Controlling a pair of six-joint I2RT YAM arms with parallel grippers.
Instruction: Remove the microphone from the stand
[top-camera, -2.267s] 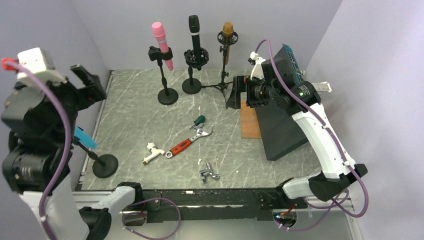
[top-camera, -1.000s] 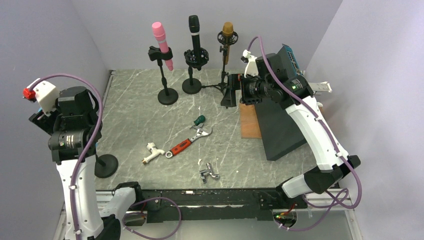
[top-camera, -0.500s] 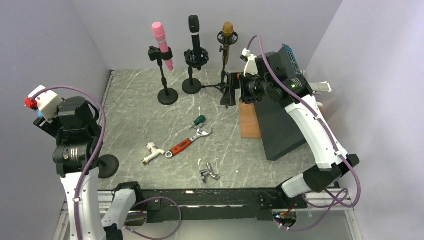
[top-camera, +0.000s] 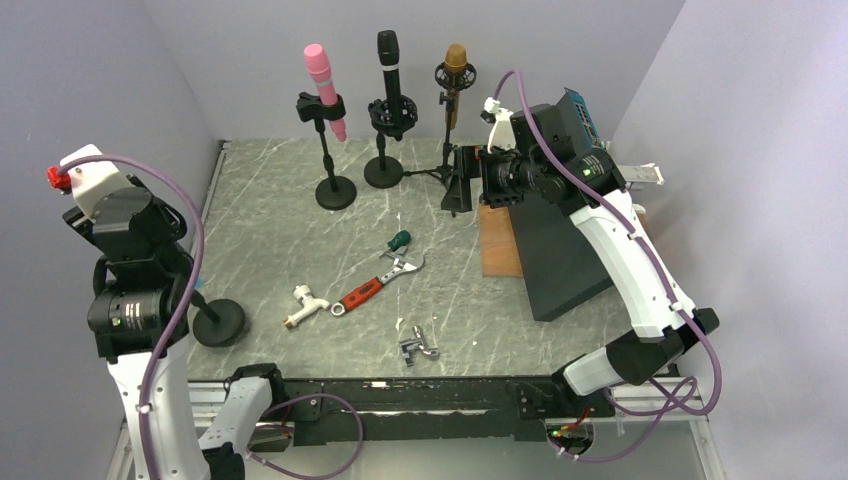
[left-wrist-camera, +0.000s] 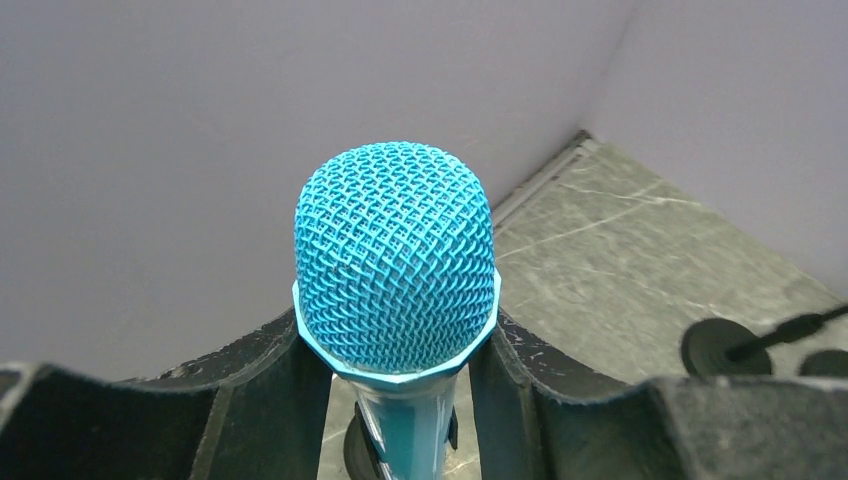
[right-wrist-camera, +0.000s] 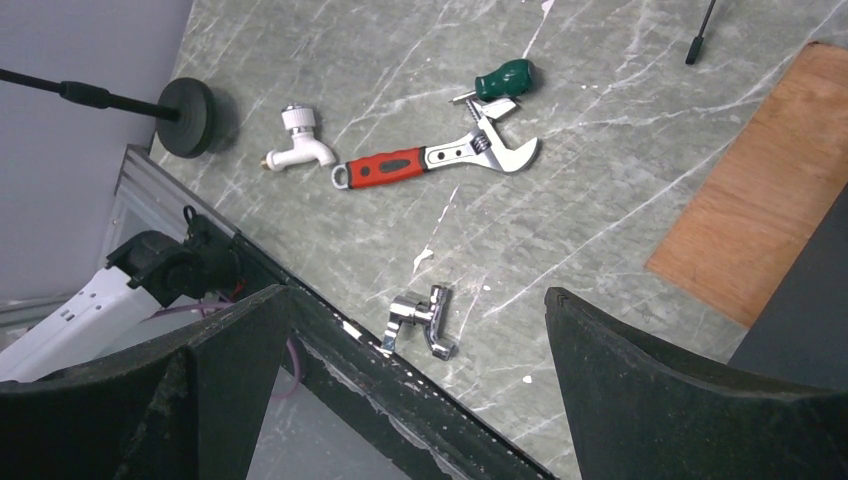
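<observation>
Left arm has come lower over the near left corner since the earlier frames, and the stand (top-camera: 218, 322) has shifted a little with it. Its left gripper (left-wrist-camera: 395, 322) clamps the blue microphone (left-wrist-camera: 395, 262) just under the mesh head. Whether the clip has let go is hidden. Pull straight along the handle, slowly, or the light stand will drag. The right gripper (right-wrist-camera: 417, 296) hangs wide open over the back of the table, just right of the middle.
</observation>
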